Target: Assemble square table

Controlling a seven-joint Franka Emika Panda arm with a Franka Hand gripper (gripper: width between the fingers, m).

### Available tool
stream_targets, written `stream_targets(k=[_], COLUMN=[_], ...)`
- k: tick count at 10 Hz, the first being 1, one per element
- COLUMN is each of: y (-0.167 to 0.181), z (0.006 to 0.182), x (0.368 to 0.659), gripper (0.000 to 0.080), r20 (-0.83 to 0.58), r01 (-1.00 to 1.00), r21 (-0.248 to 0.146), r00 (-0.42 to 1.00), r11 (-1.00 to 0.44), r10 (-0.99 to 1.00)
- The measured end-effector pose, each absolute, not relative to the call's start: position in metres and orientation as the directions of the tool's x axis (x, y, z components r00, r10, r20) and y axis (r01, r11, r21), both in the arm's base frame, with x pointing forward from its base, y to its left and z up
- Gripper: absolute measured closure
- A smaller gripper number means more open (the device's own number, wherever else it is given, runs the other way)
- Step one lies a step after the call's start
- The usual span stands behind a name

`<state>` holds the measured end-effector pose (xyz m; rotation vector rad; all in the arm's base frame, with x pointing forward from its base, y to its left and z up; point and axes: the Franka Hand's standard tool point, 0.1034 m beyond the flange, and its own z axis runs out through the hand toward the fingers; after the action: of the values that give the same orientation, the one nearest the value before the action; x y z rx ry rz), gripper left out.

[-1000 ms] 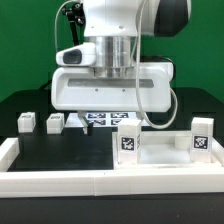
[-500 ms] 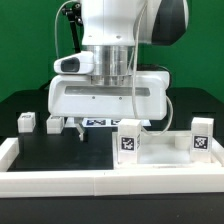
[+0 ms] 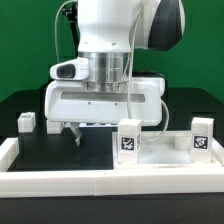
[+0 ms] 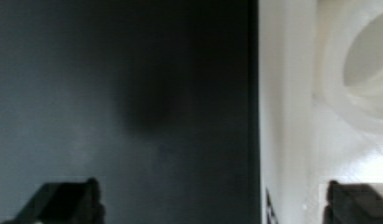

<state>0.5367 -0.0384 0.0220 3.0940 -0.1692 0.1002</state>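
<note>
Square table, at the claw: the claw [image 4: 209,203] hangs low with its jaws wide apart, clamped on nothing. One fingertip [image 4: 63,203] is over the black counter [image 4: 117,100], the other over white plastic.
Under the claw: the slab [image 4: 321,140] has its edge running between the fingertips. A round recess sits just inside that edge, so the rimmed face looks to be up.
Slab's place: flat on the counter at the exterior view's right, near the rail [image 3: 60,178] in front.
Upright posts: two tagged posts stand at the slab's near side. The first upright post [image 3: 128,140] is toward the exterior view's left and the second upright post [image 3: 203,135] toward its right. Whether they are screwed home cannot be told.
Loose posts: the first loose post [image 3: 25,122] and the second loose post [image 3: 55,122] lie on the counter at the exterior view's left, well apart from the slab.
Done, as a judgement: slab placed and about half the posts up.
Left: the two loose posts to fetch and fit — presumably into the remaining corners.
</note>
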Motion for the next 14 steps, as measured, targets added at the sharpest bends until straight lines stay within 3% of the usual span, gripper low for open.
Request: stream_targets(k=[1, 3, 4, 14], y=[-0.0384, -0.0385, -0.0384, -0.0430], z=[0.0220, 0.0220, 0.0219, 0.0235], x=[0.5366, 0.5366, 0.5363, 0.5366], gripper=[0.0273, 0.0631, 0.0739, 0.0739], r20=[0.067, 0.067, 0.065, 0.063], r01=[-0.110, -0.110, -0.106, -0.036], r21=[0.038, 0.038, 0.038, 0.043], r00=[0.992, 0.992, 0.992, 0.997], r11=[-0.993, -0.993, -0.994, -0.998], r10=[-0.107, -0.107, -0.103, -0.033])
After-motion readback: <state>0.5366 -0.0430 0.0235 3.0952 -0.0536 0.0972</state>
